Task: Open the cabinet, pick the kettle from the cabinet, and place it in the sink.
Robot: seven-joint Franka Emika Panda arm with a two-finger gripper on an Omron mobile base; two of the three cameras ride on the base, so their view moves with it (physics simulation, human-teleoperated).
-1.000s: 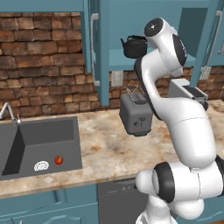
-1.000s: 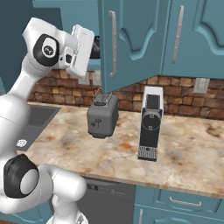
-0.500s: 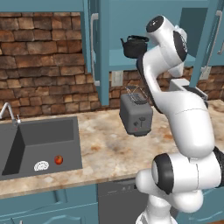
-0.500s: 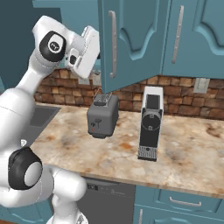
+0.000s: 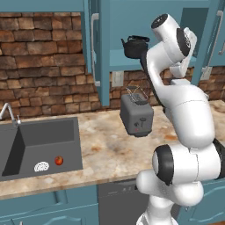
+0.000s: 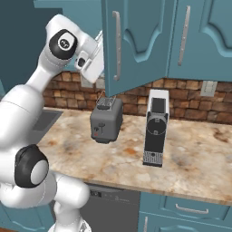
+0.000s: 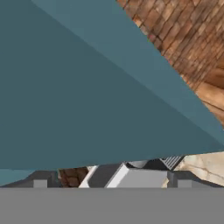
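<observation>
Simulated kitchen: the cabinet [image 5: 103, 52] stands open, its door swung out toward the room w/ the long silver handle [image 6: 116, 45] facing the right base cam. The kettle [image 5: 134, 46] sits on the cabinet's lower shelf, black, spout to the left, just beside the white arm's upper link. The gripper [image 7: 111, 177] is raised near the open door; in the hand view its two dark finger tips stand at opposite edges, jaws spread wide w/ nothing between them, and a teal cabinet surface, prob. the door or underside, covers most of that view. Below, a grey toaster [image 5: 136, 115] stands on the marbled counter [image 5: 101, 145], roughly under the kettle. A silver-and-black coffee machine [image 6: 155, 127] stands right of the toaster. The sink [image 5: 39, 143] lies at left, well apart from the kettle, holding a small red item [image 5: 58, 160] and a pale round item [image 5: 41, 166]; faucet [image 5: 9, 113] at its back edge
</observation>
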